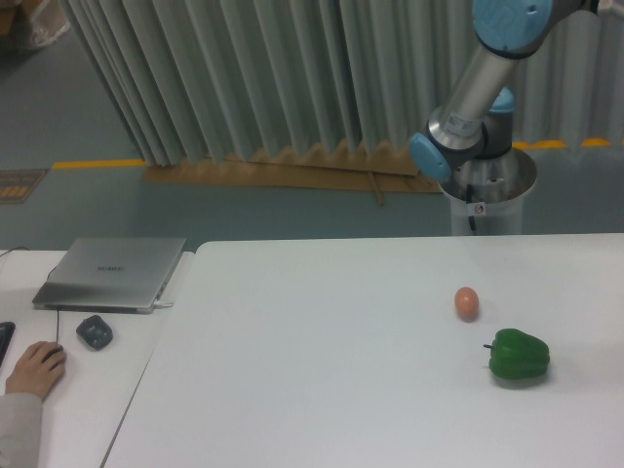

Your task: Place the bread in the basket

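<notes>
Starting nearest the camera: a person's hand (34, 369) rests at 8 o'clock on the side desk, with a grey mouse (95, 331) and a closed laptop (110, 274) beyond it. On the white table (292, 370) a green pepper (519, 356) lies at 4 o'clock, close to the right edge, and a small brown egg (467, 302) sits just up-left of it, apart from it. Farther back, at 1 o'clock, the arm (478, 88) rises from its base behind the table's far edge and runs out of the top of the view. The gripper is out of view, so whether it is open or closed cannot be told. Neither bread nor basket shows anywhere, so their place cannot be told either. My judgement is that the pick has not begun; the next move calls for first finding the bread. The table's middle and left hold nothing, giving wide room; pepper and egg crowd only the right.
</notes>
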Controlling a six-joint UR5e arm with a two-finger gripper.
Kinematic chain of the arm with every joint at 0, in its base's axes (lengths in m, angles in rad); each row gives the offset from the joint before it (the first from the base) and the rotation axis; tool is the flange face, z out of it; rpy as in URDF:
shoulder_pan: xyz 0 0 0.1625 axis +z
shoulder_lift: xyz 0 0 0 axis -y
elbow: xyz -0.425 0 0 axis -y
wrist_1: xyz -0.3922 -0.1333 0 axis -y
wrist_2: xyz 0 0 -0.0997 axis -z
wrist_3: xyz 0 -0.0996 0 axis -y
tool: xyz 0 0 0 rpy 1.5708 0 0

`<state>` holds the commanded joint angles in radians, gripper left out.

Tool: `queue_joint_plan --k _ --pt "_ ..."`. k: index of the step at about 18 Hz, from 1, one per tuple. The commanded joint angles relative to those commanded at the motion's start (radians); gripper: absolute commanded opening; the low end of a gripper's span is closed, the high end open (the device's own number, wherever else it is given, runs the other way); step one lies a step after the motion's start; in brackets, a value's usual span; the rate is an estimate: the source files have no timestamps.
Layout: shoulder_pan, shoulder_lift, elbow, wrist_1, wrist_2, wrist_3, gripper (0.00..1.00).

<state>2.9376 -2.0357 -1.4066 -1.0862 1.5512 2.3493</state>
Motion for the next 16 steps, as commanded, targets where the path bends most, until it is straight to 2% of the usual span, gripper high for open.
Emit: queue_joint_plan --k 2,6,10,12,15,16 --pt "-0.005 0.000 0.014 -0.003 -0.054 -0.060 1.00" --pt "0.005 -0.005 0.028 -0.020 -0.075 -0.047 1.00" --pt "0.005 0.006 0.037 -0.092 -0.074 -0.047 1.00" --pt "-0.005 0.032 0.049 -0.165 -0.074 -0.064 1.00" --pt "-0.064 0.081 0.028 -0.199 -0.074 -0.171 1.00" --pt "-0.090 0.104 0.000 -0.201 -0.075 -0.214 1.00"
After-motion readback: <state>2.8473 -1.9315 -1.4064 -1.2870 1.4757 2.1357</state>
